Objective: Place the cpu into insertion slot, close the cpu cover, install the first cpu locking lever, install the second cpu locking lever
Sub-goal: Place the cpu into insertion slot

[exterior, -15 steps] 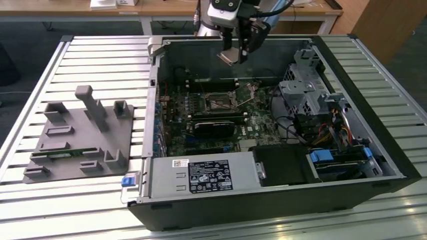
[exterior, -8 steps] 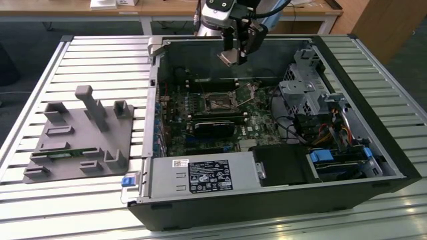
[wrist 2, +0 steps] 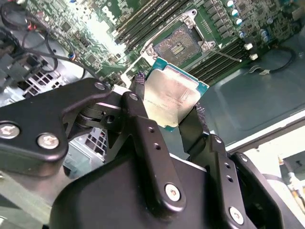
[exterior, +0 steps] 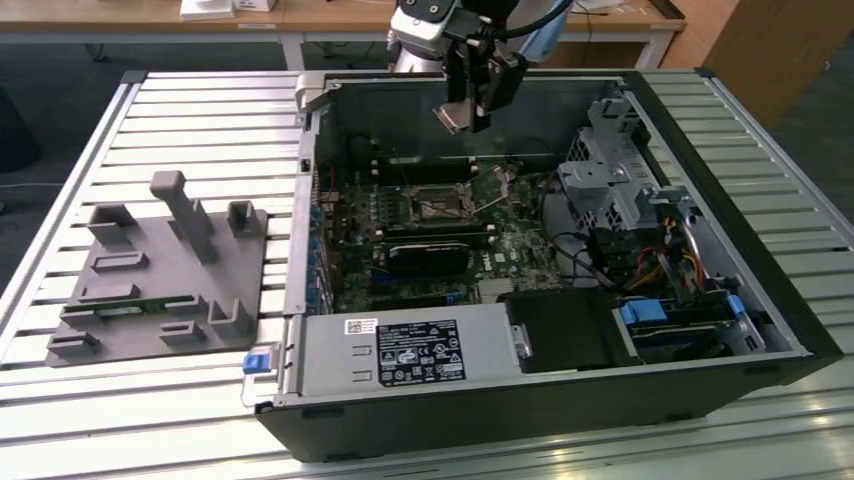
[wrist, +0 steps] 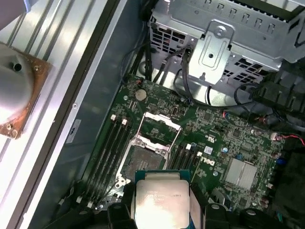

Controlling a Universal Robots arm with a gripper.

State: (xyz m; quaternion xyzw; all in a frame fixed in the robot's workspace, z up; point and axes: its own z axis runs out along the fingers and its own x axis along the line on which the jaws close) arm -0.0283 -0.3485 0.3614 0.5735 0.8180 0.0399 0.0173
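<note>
The gripper point(wrist 2: 170, 98) hangs above the open computer case point(exterior: 534, 420), with the jaws pinching the cpu point(wrist 2: 177, 90) by two opposite edges. This grip leaves the metal top and the underside free, so nothing should block the chip's seating face. In the exterior view the chip sits well above the board, and in both wrist views it appears slightly tilted rather than level with it. The insertion slot point(wrist: 142, 162) is empty and exposed. The cpu cover point(wrist: 162, 118) is swung up off the socket at one side, which leaves the recess clear from above. A thin locking lever point(wrist 2: 224, 56) stands released beside the socket, apart from the recess. The memory slots point(wrist: 107, 148) run close along the socket and leave little room for the jaws at board level. The silver drive cage point(wrist: 224, 43) and its loose black cables point(wrist: 186, 81) rise near the board on one side, and a black block point(exterior: 430, 250) sits just beside the socket on the board. The case stands on a slatted surface point(exterior: 200, 120). A grey fixture point(exterior: 160, 270) lies on this surface toward the exterior view's left, well apart from the work area.
</note>
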